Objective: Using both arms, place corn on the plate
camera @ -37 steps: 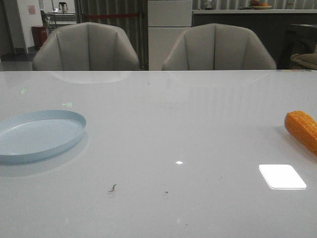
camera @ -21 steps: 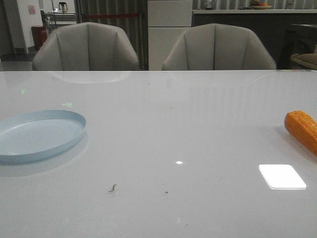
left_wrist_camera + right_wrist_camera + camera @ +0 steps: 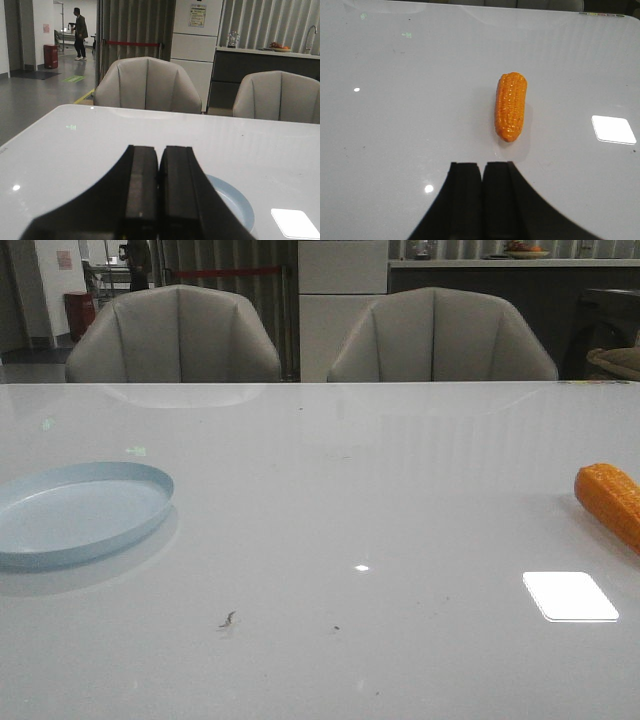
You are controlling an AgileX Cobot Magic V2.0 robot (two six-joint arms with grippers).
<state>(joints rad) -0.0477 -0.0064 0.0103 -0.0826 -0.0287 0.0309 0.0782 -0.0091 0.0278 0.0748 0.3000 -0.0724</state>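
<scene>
Nothing on the table is shifting across the last second of front views: the plate [image 3: 75, 512] is sitting in the same spot at the left, the corn [image 3: 610, 502] is lying in the same spot at the far right edge, and neither arm is entering that view; only a dark figure is appearing in the far background doorway. On the left, the left gripper [image 3: 160, 192] is hovering with its fingers pressed together and holding nothing, the plate [image 3: 235, 202] lying just beyond and to one side of its tips. On the right, the right gripper [image 3: 482, 200] is likewise pinched together and empty, with the corn [image 3: 510, 106] lying bare on the white table [image 3: 410, 100] a little ahead of its fingertips, apart from them. The task is looking barely begun: the fingers would need to be spreading before any grasp on the corn.
</scene>
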